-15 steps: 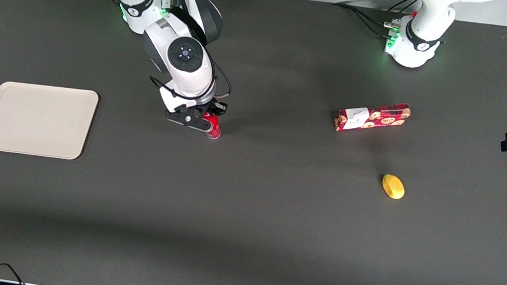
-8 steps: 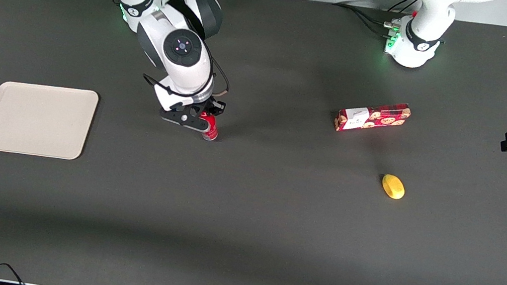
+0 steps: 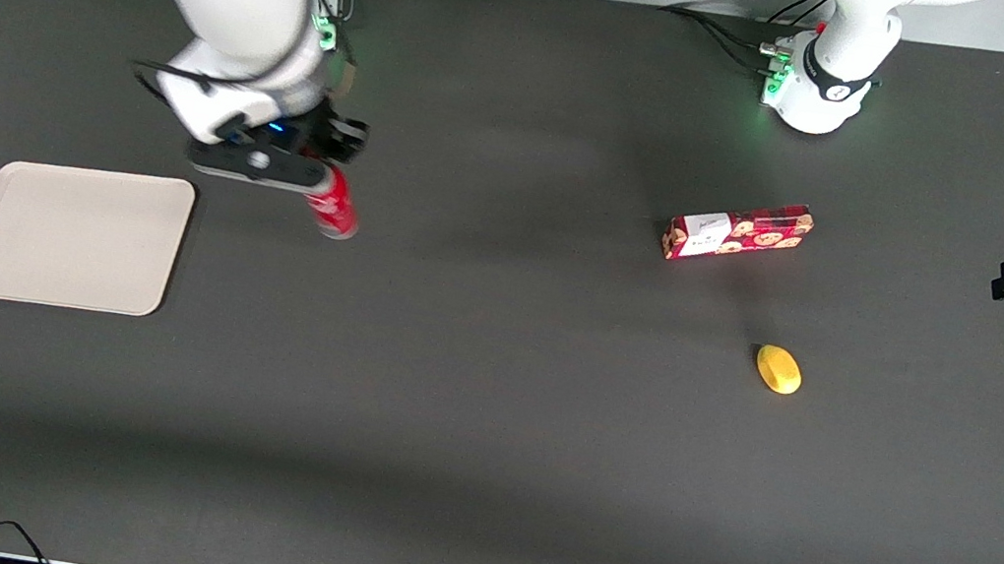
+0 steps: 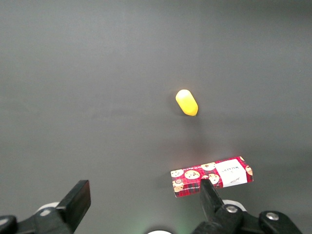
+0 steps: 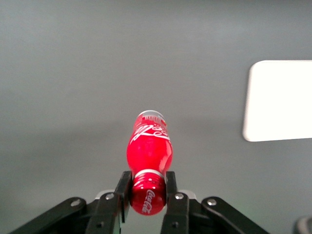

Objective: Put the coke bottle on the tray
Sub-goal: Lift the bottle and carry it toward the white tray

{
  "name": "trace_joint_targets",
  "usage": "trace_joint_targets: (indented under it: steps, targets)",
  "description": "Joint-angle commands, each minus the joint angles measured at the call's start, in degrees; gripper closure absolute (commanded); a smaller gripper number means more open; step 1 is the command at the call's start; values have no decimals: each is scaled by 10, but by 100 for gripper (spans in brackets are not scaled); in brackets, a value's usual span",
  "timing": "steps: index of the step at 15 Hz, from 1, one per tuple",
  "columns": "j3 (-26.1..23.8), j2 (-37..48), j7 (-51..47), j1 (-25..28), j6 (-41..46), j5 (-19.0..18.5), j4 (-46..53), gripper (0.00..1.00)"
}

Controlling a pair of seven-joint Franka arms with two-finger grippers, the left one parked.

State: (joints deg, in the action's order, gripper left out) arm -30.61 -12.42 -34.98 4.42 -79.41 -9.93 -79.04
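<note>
The coke bottle (image 3: pixel 334 207), slim and red with white script, hangs in the air above the dark table, held by its red cap. My gripper (image 3: pixel 314 177) is shut on that cap; in the right wrist view the two black fingers (image 5: pixel 124 187) press on either side of the cap of the coke bottle (image 5: pixel 148 148), whose clear base points down at the table. The beige tray (image 3: pixel 71 236) lies flat toward the working arm's end of the table, a short way sideways from the bottle, and shows as a pale rectangle (image 5: pixel 278 100) in the right wrist view.
A long red cookie box (image 3: pixel 738 231) and a small yellow lemon-like object (image 3: pixel 779 369) lie toward the parked arm's end of the table. The lemon-like object (image 4: pixel 186 102) and the cookie box (image 4: pixel 212 176) also show in the left wrist view.
The gripper has lifted the bottle off the table and carried it sideways toward the tray; the arm now stands much higher and closer to the camera.
</note>
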Motion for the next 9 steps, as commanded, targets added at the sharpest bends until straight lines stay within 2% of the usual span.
trace_joint_targets:
  steps: [1,5,7,9]
  targets:
    - [117,71,187,-3,93,13,35,100]
    - [325,122,367,-2,116,60,-4,100]
    - [408,120,435,-2,100,60,-23,100]
    - [483,116,500,-1,46,51,-69,100]
